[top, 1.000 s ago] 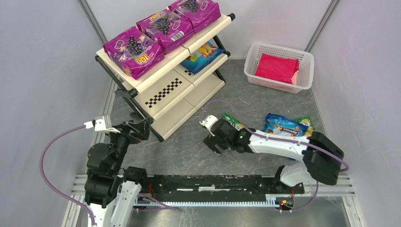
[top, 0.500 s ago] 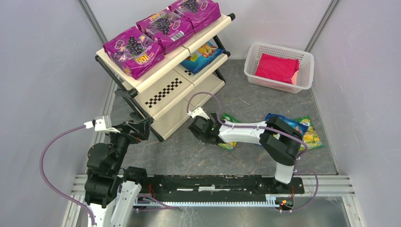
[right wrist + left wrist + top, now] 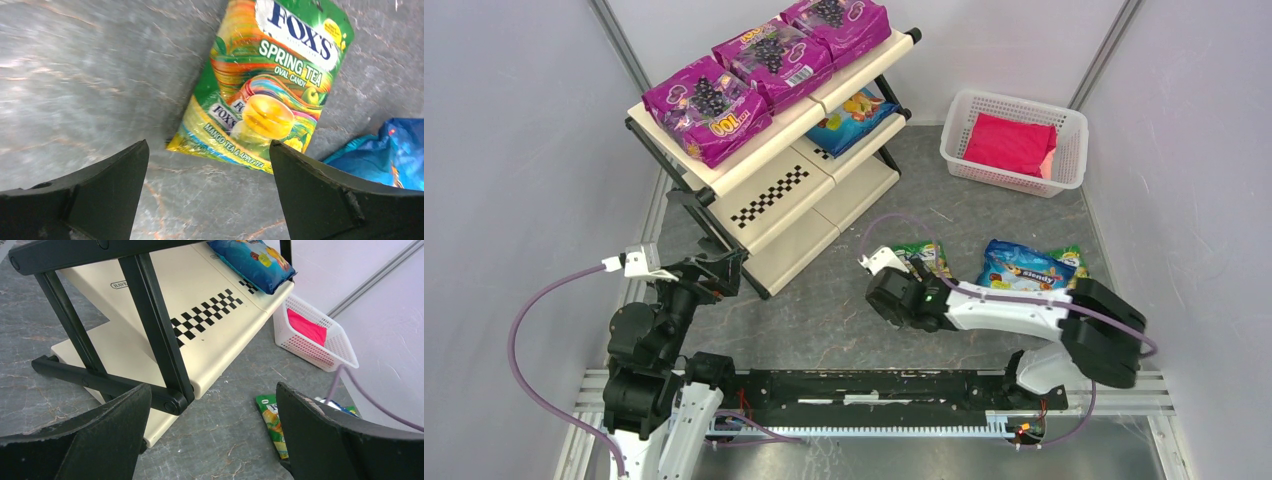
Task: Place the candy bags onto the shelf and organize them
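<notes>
The cream shelf (image 3: 769, 195) stands at the back left. Three magenta candy bags (image 3: 707, 105) lie along its top tier and a blue one (image 3: 854, 118) on the middle tier. On the floor lie a green-yellow bag (image 3: 924, 257), a blue bag (image 3: 1022, 265) and another green-yellow bag (image 3: 1069, 262). My right gripper (image 3: 208, 145) hovers open just short of the green-yellow bag (image 3: 265, 90), with nothing between its jaws. By the shelf's near leg, my left gripper (image 3: 214, 387) is open and empty, facing the shelf (image 3: 210, 335).
A white perforated basket (image 3: 954, 150) holding a plain pink-red bundle (image 3: 1012, 143) stands at the back right. Grey walls close in both sides. The shelf's black frame (image 3: 155, 325) is close in front of my left gripper.
My right arm swung left toward the shelf, then drew back right, and now sits over the near end of the green-yellow bag. Its jaws stayed open. The left arm has not moved.
</notes>
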Robot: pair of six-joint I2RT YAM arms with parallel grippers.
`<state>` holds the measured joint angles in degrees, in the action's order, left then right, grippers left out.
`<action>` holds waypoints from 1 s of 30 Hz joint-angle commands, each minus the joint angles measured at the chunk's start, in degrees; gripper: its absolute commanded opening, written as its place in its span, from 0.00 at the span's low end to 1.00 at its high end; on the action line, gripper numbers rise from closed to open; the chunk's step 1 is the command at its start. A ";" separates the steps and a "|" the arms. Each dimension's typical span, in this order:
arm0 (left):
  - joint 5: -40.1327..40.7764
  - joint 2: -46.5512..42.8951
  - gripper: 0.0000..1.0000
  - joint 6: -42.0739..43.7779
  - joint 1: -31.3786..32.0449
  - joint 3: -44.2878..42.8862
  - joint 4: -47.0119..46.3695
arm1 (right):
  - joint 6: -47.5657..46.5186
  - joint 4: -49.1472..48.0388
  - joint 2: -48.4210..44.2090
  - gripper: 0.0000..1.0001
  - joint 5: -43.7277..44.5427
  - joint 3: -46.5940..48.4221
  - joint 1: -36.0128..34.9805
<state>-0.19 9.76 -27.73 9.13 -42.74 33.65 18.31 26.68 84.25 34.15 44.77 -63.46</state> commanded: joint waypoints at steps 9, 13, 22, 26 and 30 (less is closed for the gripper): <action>-0.52 0.69 1.00 3.56 0.10 -0.10 -2.54 | -2.25 -16.60 -7.94 0.98 -23.85 -2.21 26.54; -0.52 0.78 1.00 3.61 0.10 -0.18 -2.38 | -0.58 -21.41 -3.71 0.98 -33.58 -3.27 35.70; -0.53 1.13 1.00 3.64 0.10 -0.15 -2.38 | 3.73 -38.18 7.18 0.96 -59.21 -4.88 41.65; -0.42 1.55 1.00 3.62 0.10 -0.17 -2.50 | 6.49 -44.74 14.55 0.93 -67.65 -0.39 39.23; -0.26 1.87 1.00 3.61 0.10 -0.15 -2.41 | 3.59 -40.18 18.65 0.93 -67.39 7.79 34.64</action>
<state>-0.19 10.70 -27.73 9.13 -42.74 33.67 22.61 -13.91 99.88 -27.53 46.46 -24.97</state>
